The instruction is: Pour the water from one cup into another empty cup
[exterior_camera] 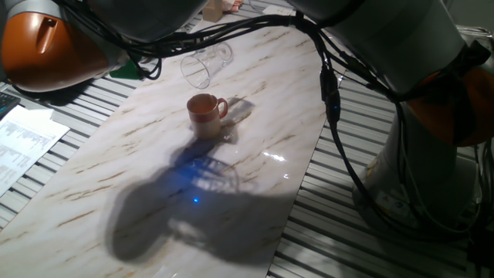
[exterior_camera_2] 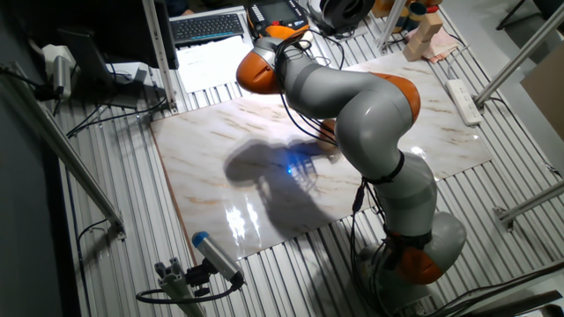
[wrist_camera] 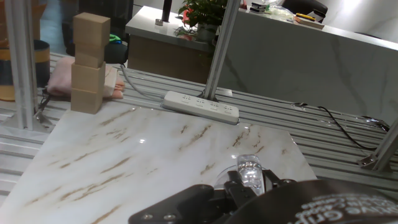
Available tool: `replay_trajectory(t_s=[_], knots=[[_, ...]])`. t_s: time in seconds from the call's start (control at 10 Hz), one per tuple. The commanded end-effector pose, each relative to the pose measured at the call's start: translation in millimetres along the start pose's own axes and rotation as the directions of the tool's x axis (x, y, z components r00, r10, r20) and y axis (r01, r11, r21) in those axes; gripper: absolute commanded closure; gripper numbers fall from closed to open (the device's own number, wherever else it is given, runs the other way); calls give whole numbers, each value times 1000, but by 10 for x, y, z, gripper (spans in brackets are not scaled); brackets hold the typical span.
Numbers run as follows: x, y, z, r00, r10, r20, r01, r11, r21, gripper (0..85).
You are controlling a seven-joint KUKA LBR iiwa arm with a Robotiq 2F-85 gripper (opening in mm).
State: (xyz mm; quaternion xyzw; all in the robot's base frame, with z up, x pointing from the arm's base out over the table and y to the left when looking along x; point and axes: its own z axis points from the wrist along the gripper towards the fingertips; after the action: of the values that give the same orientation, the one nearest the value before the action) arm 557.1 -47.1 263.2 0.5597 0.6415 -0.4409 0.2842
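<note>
The transparent glass mug (exterior_camera: 207,65) hangs tilted on its side above the marble board, just behind the terracotta-brown mug (exterior_camera: 206,114), which stands upright with its handle to the right. In the hand view the glass mug (wrist_camera: 250,172) sits between the dark fingers of my gripper (wrist_camera: 249,182), which is shut on it; the camera looks out nearly level across the board. In the fixed views the arm and cables hide the fingers. I cannot make out water in the glass. The brown mug is out of the hand view.
The marble board (exterior_camera: 154,170) lies on a slatted metal table. A stack of wooden blocks (wrist_camera: 90,62), a pink cloth (wrist_camera: 59,84) and a white power strip (wrist_camera: 200,106) lie beyond its far edge. An aluminium post (wrist_camera: 217,50) stands there. Papers (exterior_camera: 23,143) lie at the left.
</note>
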Motion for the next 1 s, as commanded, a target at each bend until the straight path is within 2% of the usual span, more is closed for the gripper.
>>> replay_trajectory(t_s=[0.0, 0.2, 0.4, 0.9], knots=[[0, -1, 0, 1000, 0, 0, 0, 1000, 1, 850], [-2, -5, -2, 1000, 1, 0, -1, 1000, 5, 850], [-3, -6, -2, 1000, 7, 0, -7, 999, 32, 850], [-4, -11, -2, 1000, 11, 4, -11, 999, 53, 850]])
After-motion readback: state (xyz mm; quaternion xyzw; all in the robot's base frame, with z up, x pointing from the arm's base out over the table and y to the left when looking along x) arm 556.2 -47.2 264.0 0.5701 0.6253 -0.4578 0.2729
